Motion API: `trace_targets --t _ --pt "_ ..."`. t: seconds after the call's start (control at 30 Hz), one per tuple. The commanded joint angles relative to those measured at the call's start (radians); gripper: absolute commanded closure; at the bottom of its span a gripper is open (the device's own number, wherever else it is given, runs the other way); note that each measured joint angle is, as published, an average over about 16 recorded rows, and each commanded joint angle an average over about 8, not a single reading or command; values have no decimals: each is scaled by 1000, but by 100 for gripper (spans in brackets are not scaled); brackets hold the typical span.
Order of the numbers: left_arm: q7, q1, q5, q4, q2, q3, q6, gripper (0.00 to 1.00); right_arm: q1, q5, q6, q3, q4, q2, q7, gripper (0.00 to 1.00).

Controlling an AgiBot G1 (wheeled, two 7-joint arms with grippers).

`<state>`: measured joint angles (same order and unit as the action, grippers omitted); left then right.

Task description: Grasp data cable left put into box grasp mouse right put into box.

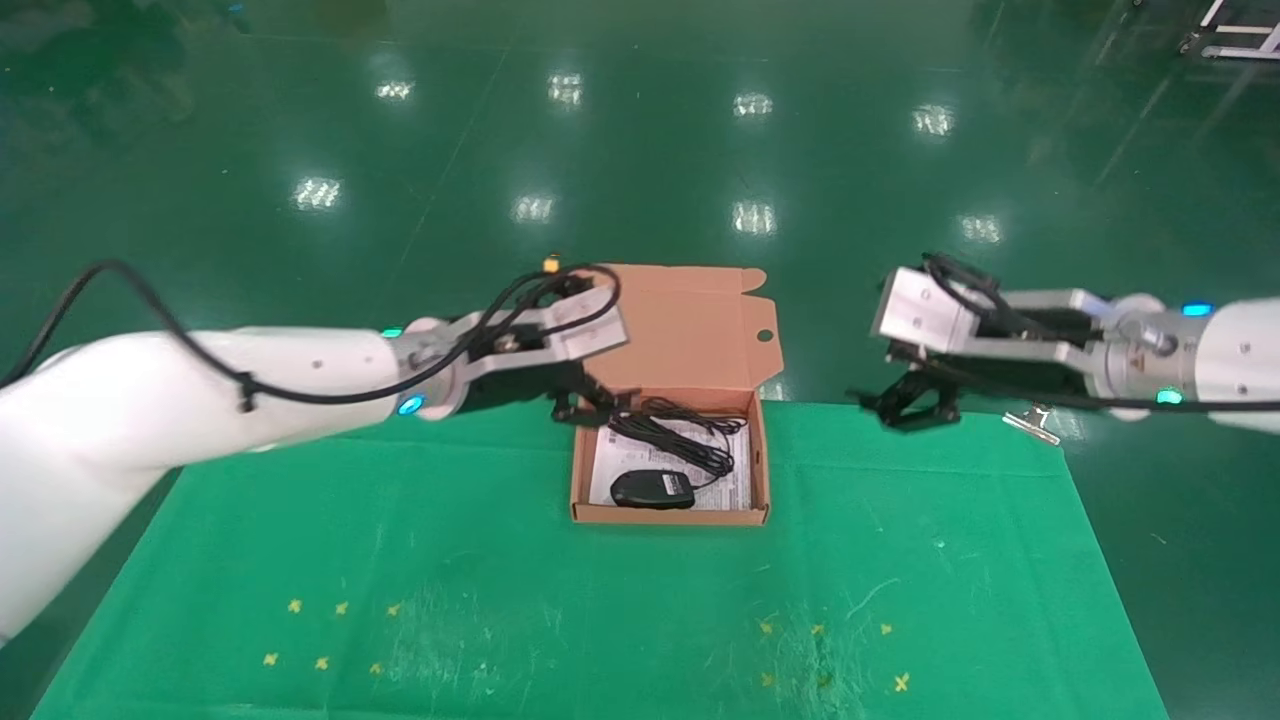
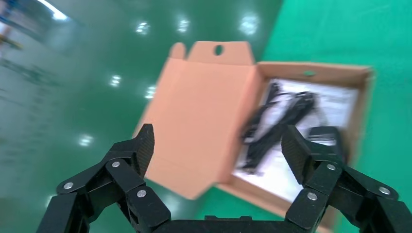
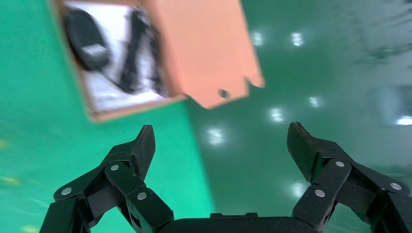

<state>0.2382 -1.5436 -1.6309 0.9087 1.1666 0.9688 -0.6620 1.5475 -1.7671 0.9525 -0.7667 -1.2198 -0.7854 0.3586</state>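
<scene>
A: Start at the left claw. What's it doing?

B: Its black fingers are spread wide with nothing between them. It hangs at the left far corner of the shallow orange-brown cardboard box, well above the box wall as far as I can tell. The right claw is the same: jaws well apart, empty, out past the far right edge of the green cloth worktop and well clear of the box.

A: And the task's things?

B: Both lie in the box, on its white printed lining. The small black oval mouse sits toward the near wall; the thin black bundled data cable lies behind it toward the far wall. Cable loops and the mouse's own cord overlap there, so I can't separate them cleanly.

A: So what could still go wrong?

B: My guess is the left claw. It sits well above the box corner and the folded-back tabbed flap lid; a careless move down could clip the wall, shift the light box, or knock the lid. A fingertip dipping low could also snag a loop and drag the cable out.

A: The right side?

B: Little risk, I'd judge; it is far from everything.
</scene>
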Motion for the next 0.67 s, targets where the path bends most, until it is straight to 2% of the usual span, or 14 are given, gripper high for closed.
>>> trace_targets --t 0.03,0.57,0.67 --pt "-2 19 37 15 -23 -28 -34 0 -19 42 22 20 -3 7 -7 0" --pt "-19 174 334 139 -206 -256 -309 0 -173 379 199 178 -24 64 -63 0" --pt "-20 189 363 151 -224 -278 -336 0 -188 412 216 194 -26 69 -68 0"
